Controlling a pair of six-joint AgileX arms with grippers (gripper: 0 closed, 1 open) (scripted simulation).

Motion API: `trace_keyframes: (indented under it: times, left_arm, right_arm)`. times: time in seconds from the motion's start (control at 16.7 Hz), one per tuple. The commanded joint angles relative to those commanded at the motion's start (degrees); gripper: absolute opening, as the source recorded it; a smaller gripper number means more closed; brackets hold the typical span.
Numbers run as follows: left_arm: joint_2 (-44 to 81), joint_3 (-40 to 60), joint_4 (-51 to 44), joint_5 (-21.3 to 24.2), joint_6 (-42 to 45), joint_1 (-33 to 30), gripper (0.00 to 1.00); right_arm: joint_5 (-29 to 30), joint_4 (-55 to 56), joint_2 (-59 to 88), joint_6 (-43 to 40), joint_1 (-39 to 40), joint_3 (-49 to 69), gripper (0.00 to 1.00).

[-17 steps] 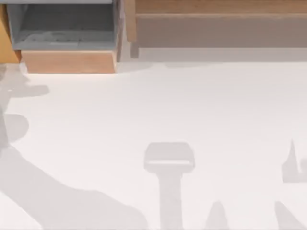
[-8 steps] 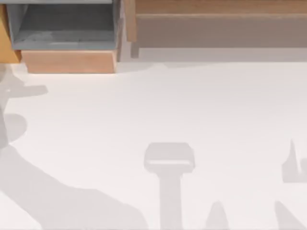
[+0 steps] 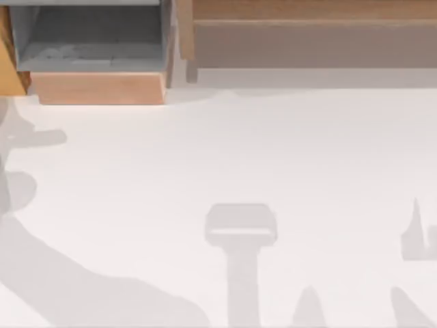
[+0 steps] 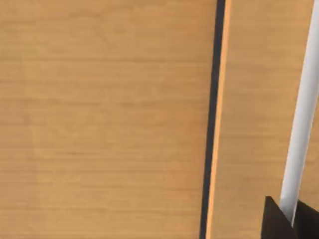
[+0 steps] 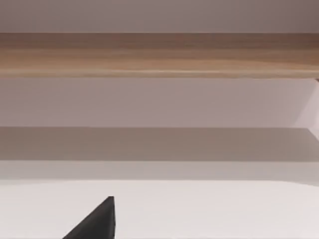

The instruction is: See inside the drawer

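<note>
Top view: drawer (image 3: 95, 51) open beside shelf (image 3: 307, 34).

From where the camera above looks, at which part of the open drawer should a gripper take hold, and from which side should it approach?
Probably the handle on the wooden front panel of the drawer. The panel is the orange wood at the far left edge. Come from the front, with one finger on each side of the handle. A long silver bar handle can be seen at the left gripper's fingers.
</note>
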Motion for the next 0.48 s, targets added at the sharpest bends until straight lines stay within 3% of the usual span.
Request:
trace_keyframes:
  times: [0.24, 0.48]
  left_arm:
    - [-3.7, -9.6, 4.4, 1.9, 0.3, 2.5, 0.00]
    - [-4.7, -11.7, 5.9, 2.5, 0.2, 3.3, 0.00]
  right_arm:
    - [0.0, 0.0, 0.0, 0.0, 0.0, 0.0, 1.00]
    - [0.0, 0.0, 0.0, 0.0, 0.0, 0.0, 1.00]
